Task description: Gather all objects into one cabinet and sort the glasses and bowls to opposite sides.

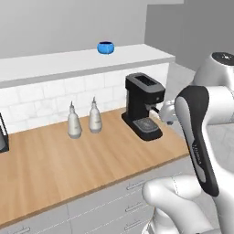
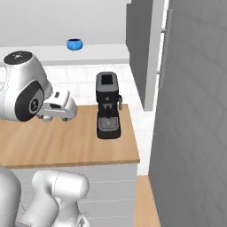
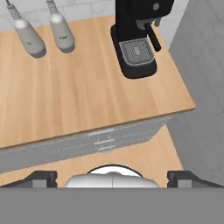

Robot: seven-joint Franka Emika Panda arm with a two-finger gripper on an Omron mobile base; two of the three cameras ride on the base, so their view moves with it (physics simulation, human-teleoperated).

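Note:
One small bright blue bowl [image 1: 105,47] [image 2: 75,44] stands on the white floor board of the cabinet [image 1: 55,64] [image 2: 102,52], above the tiled backsplash. The glasses are out of view. My gripper [image 3: 112,178] is open, its two dark fingertips [image 3: 41,178] far apart with nothing between them. It hangs high in front of the wooden counter [image 1: 68,160] [image 3: 87,96], looking down on the counter's front edge and the drawers below. The blue bowl is far above and behind it.
A black coffee machine [image 1: 144,107] [image 2: 108,104] [image 3: 135,35] stands at the counter's right end. Two white bottles [image 1: 74,121] [image 1: 95,116] [image 3: 28,35] stand near the backsplash. A dark object [image 1: 2,135] is at the left edge. A tall grey wall [image 2: 195,111] closes the right side.

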